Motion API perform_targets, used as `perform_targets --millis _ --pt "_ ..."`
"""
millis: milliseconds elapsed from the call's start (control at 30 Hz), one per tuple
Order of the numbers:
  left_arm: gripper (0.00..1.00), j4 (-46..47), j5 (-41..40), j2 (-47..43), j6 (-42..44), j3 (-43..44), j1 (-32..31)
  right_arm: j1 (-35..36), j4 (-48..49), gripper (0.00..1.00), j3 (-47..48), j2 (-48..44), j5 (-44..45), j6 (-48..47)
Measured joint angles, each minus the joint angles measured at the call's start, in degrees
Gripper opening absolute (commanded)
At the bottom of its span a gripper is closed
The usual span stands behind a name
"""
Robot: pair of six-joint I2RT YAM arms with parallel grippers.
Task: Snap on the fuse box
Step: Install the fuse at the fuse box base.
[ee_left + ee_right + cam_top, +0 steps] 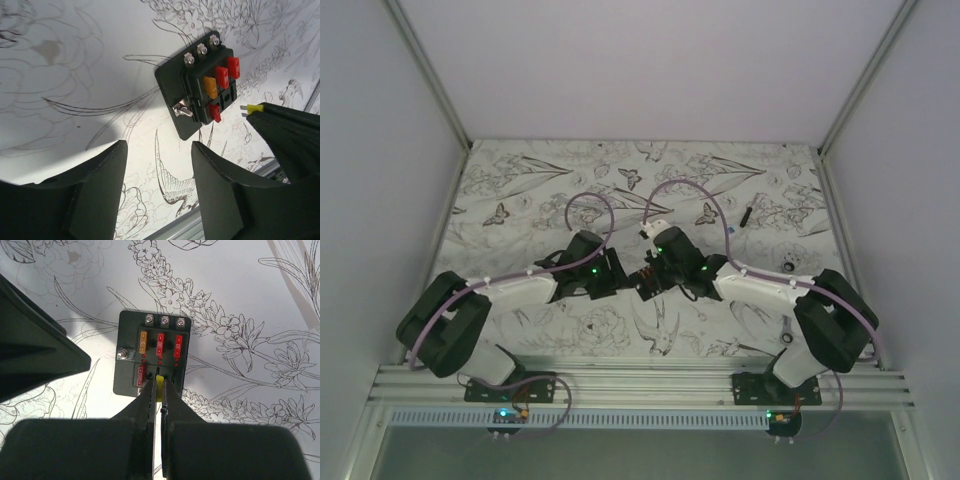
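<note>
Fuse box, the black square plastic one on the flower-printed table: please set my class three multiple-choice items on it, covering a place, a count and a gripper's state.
1. Where is the small yellow fuse?
A. Pinched in the right gripper, at the black square plastic fuse box
B. Seated in the top row
C. Lying loose far from the box

2. How many red fuses sit in the box?
A. One
B. Three
C. Five

3. The left gripper is:
A. shut on the box
B. open and empty
C. shut on a fuse

Answers: 1 A, yellow shows between the closed tips; 2 B, two in the top row and one below; 3 B, its jaws stand apart with nothing between.
</note>
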Motion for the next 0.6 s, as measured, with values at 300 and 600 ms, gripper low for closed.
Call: perform_targets --millis 300,600 --pt "0.73 -0.57 0.68 -5.03 0.39 -3.67 4.04 2.29 -0.63 0.0 1.95 3.91 3.89 0.0" --pt "0.81 -1.33 1.11 -5.73 0.39 -4.48 4.76 3.43 -0.66 0.0 2.82 5.86 6.64 0.0"
